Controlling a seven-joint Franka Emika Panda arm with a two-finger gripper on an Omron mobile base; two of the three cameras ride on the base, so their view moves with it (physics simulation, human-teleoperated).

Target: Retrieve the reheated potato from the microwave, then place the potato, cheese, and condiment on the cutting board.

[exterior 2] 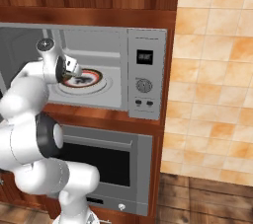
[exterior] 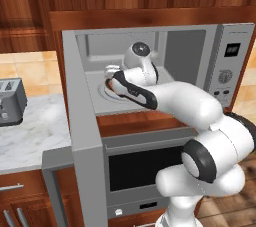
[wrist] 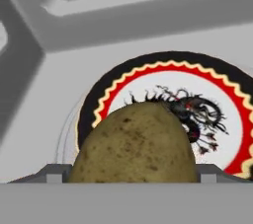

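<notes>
Inside the open microwave [exterior: 220, 46], on a plate [wrist: 225, 119] with black rim and red-and-cream scalloped border, an olive-brown speckled oval potato [wrist: 134, 144], close between the fingertips [wrist: 210, 172] of the spread pincer [wrist: 133, 176], contact impossible to tell.
</notes>
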